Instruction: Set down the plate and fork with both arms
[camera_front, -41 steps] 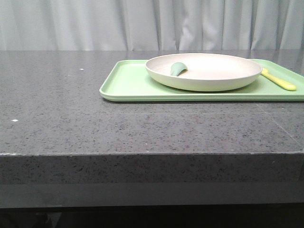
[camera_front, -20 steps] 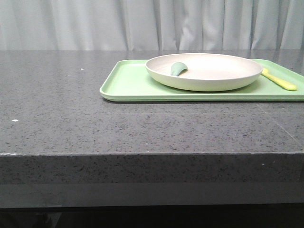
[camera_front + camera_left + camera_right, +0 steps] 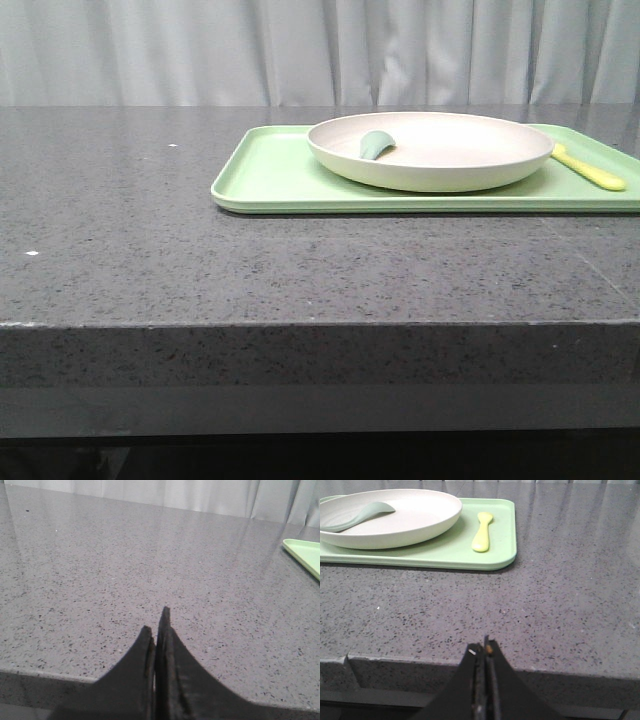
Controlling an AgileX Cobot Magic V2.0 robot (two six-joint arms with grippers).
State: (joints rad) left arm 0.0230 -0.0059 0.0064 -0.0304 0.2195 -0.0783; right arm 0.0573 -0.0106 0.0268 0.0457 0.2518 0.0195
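While both arms are hanging low at the near edge of the dark speckled table (image 3: 150,220), the plate (image 3: 430,150) is sitting on the light green tray (image 3: 270,180) toward the far right of the tabletop. Lying inside the plate, near its left side, is a dull green utensil (image 3: 376,145) with its handle resting up against the rim. The fork (image 3: 588,168) is lying flat on the tray just beside the plate's right edge (its handle end pointing toward the robot, as the right wrist view shows it (image 3: 482,531)), apart from the plate itself.

The left gripper (image 3: 158,625) is showing its two dark fingers pressed together with nothing between them, and it is pointing out over bare tabletop, with only a corner of the tray (image 3: 304,555) showing off to one side. The right gripper (image 3: 485,647) is likewise closed tight and holding nothing, and it is hovering at the table's front edge, well apart from the tray (image 3: 500,535), the plate (image 3: 410,515) and the utensil (image 3: 360,517).
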